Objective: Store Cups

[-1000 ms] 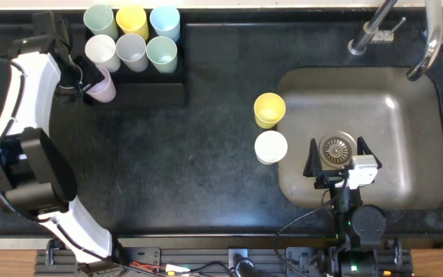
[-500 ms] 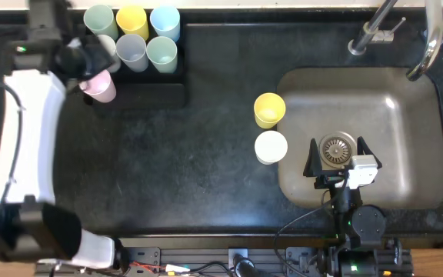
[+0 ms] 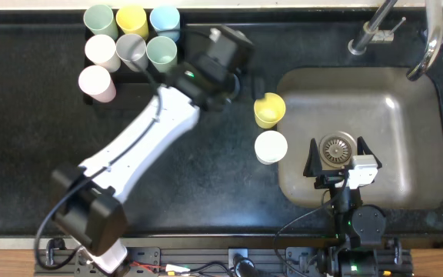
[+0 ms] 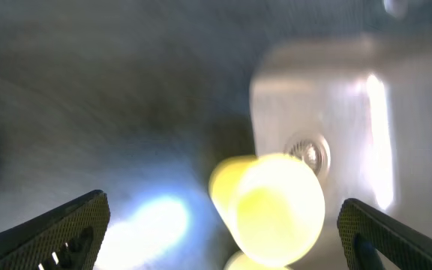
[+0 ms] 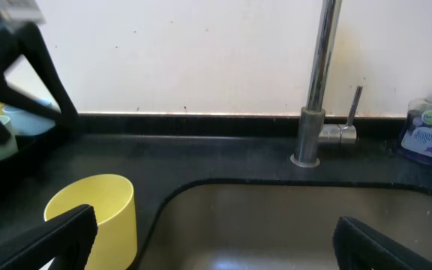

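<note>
A yellow cup (image 3: 269, 109) stands upright on the dark counter just left of the sink, with a white cup (image 3: 271, 146) right in front of it. My left gripper (image 3: 244, 86) hovers open just left of the yellow cup (image 4: 272, 206), which shows between its fingers (image 4: 88, 217) in the left wrist view. A black rack (image 3: 160, 94) at the back left holds several cups, among them a pink cup (image 3: 97, 83) in the front row. My right gripper (image 3: 337, 158) rests open over the sink, and its wrist view shows the yellow cup (image 5: 96, 210).
The steel sink (image 3: 406, 115) fills the right side, with a tap (image 3: 375, 27) behind it and a soap bottle (image 5: 430, 124) at the far right. The left arm lies slantwise across the counter's middle.
My left gripper let go of the pink cup in the rack and swung right across the counter to the yellow cup. The right arm stayed still.
</note>
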Controlling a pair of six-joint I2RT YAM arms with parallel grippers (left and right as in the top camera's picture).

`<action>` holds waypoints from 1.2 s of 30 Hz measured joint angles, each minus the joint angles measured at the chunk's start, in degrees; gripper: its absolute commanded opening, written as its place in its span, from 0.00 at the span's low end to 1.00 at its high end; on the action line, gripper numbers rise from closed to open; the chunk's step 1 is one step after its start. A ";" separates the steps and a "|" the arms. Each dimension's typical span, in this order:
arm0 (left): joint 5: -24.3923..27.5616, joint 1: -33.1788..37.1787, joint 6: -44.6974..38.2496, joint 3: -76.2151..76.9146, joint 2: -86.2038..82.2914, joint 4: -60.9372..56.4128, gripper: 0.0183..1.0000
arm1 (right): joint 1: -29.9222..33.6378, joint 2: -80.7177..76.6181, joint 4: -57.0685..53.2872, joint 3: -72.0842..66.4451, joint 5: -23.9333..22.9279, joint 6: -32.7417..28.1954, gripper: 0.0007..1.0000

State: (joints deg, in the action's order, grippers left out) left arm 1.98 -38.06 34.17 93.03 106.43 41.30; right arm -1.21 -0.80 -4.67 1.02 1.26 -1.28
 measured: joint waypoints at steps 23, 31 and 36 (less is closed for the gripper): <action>2.78 -5.46 4.70 0.00 7.61 2.80 1.00 | 0.00 0.00 0.02 0.00 -0.02 0.00 1.00; 2.71 -4.15 4.74 -0.02 7.61 2.49 1.00 | 0.00 0.00 0.00 0.00 0.00 0.00 1.00; 2.51 -1.97 4.96 0.00 7.61 2.29 1.00 | 0.00 0.00 0.00 0.00 0.00 0.02 1.00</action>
State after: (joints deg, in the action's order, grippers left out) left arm 4.49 -40.03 39.13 93.03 114.04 43.59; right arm -1.21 -0.80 -4.67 1.02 1.26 -1.26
